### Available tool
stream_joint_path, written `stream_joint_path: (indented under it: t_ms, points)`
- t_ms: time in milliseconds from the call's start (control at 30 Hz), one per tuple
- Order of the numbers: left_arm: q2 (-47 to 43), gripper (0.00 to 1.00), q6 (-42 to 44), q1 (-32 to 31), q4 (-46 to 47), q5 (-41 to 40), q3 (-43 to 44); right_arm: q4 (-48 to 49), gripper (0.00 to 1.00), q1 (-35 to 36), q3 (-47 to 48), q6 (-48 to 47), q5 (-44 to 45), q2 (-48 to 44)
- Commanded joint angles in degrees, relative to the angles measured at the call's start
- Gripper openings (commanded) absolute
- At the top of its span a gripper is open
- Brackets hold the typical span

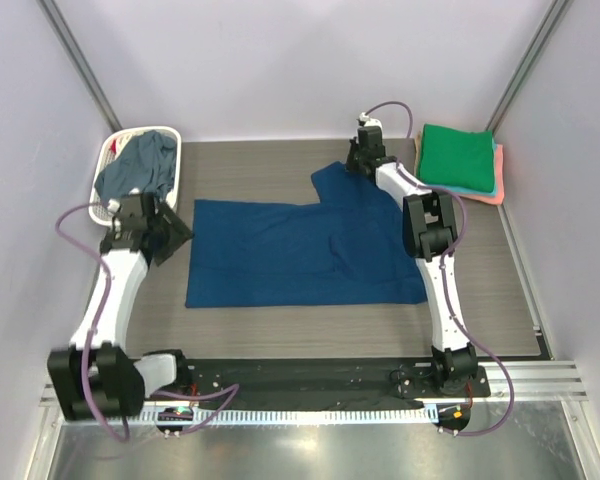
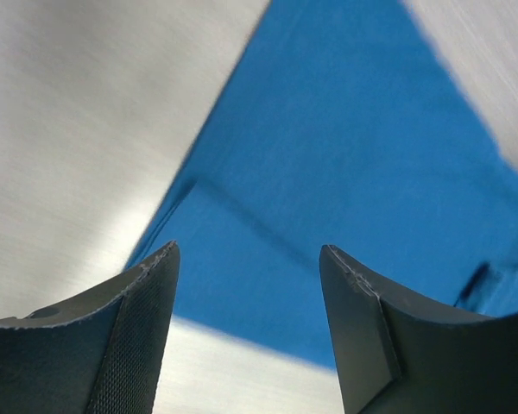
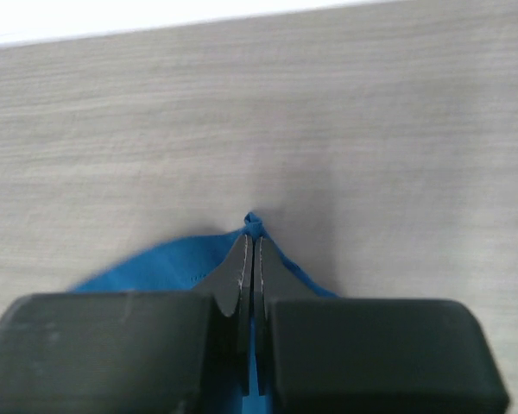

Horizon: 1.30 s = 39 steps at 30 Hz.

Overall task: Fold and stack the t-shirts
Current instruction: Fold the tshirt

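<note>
One blue t-shirt [image 1: 300, 250] lies spread flat in the middle of the worktop [image 1: 260, 165], with one sleeve reaching toward the far side. The right gripper [image 1: 357, 163] sits at that far sleeve; in the right wrist view its fingers are pressed together on a small peak of the blue cloth, which pokes out just past the tips [image 3: 251, 235]. The left gripper [image 1: 178, 232] is at the shirt's left edge, and the blurred wrist view shows its two fingers spread wide above that edge [image 2: 246, 250]; they do not touch the cloth.

At the far left corner stands one white slotted basket [image 1: 111, 152] holding one crumpled slate grey-blue shirt [image 1: 140, 168]. At the far right corner are three folded shirts in one stack: a green one [image 1: 458, 155] on top, a thin teal edge [image 1: 497, 165] below it, and a coral one [image 1: 485, 196] at the bottom.
</note>
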Motion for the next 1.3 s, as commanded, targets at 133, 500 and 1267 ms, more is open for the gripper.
stream_joint_path:
  t_ms: [133, 500, 1267]
  points:
    - [24.7, 0.65, -1.9, -7.9, 11.3, -11.7, 17.6, 12.7, 0.01, -0.4, -15.3, 5.4, -4.2, -11.9]
    - [58.4, 0.59, -0.8, -7.9, 1.8, -20.3, 49.7, 13.9, 0.01, -1.5, -16.0, 6.9, -10.8, -14.2]
    - [68.9, 0.36, -5.6, -8.0, -2.9, -20.6, 57.4, 12.9, 0.01, -4.9, -16.6, 9.1, -15.5, -12.8]
